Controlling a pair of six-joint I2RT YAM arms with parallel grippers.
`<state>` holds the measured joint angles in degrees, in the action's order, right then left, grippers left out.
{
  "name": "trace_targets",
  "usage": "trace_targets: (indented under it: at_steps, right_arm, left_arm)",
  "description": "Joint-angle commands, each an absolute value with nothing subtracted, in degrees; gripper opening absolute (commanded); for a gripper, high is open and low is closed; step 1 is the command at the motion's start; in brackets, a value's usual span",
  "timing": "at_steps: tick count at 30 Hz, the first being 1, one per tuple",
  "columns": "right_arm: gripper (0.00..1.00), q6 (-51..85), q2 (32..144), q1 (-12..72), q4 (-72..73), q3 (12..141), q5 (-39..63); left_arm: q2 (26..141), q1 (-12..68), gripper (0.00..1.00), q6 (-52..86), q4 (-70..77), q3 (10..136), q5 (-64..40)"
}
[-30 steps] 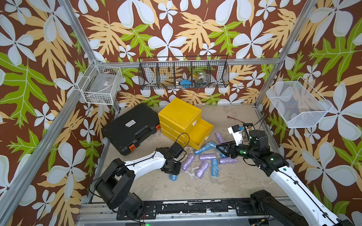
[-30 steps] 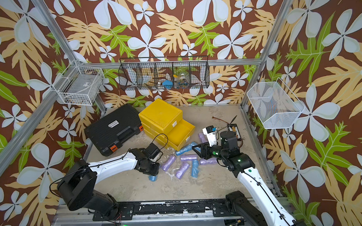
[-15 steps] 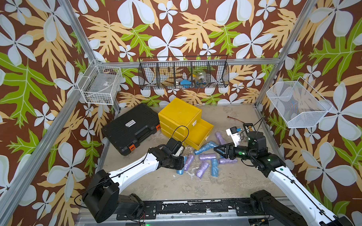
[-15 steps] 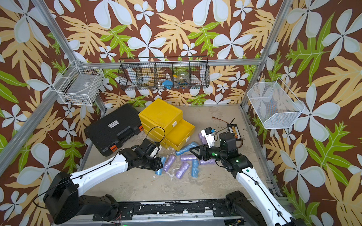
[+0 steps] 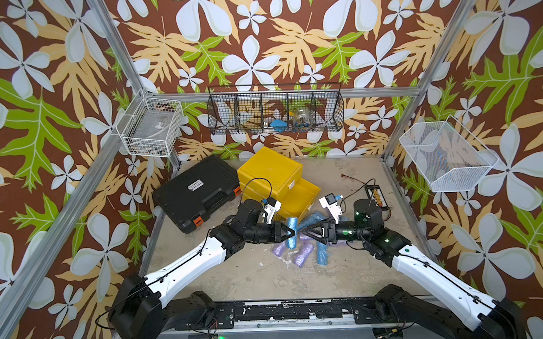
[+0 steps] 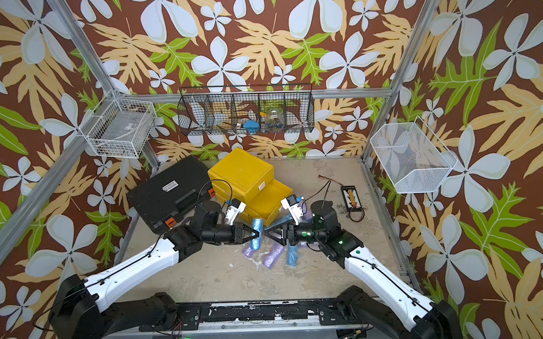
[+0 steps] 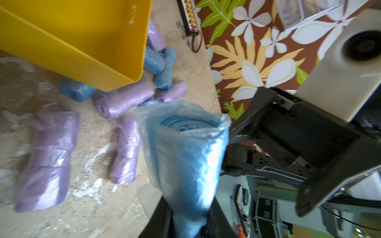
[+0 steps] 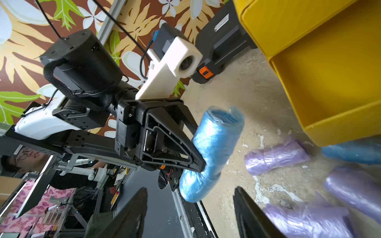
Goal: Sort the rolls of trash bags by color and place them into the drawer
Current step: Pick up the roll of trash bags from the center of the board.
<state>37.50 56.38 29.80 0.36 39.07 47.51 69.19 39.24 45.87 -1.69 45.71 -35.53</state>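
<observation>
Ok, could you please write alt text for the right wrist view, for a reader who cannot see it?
The left claw clamps a light blue roll near the open yellow drawer. Lilac rolls lie on the table, and the right claw stands open in the foreground.

Closed black tool case (image 5: 199,191); black wire rack (image 5: 327,112) hung behind.

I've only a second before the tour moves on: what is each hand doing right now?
Left hand: closed on a blue roll.
Right hand: open, holding nothing.
</observation>
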Motion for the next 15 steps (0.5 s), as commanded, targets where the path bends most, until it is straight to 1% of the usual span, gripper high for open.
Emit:
trace_targets:
  at_steps: [1, 7, 15]
  right_arm:
    - [0.68, 39.2, 56.8, 31.1, 4.3, 39.9, 46.7]
    - [0.67, 38.7, 57.2, 32.1, 3.9, 40.8, 47.1]
    - [0.66, 38.8, 59.3, 34.4, 5.2, 42.3, 47.6]
  left_arm:
    - [68.1, 38.4, 0.26, 54.7, 12.4, 44.4, -41.9]
    - [65.7, 35.6, 0.28, 63.3, 22.6, 41.4, -44.1]
    - [65.1, 35.4, 0.29, 64.8, 23.7, 41.0, -44.6]
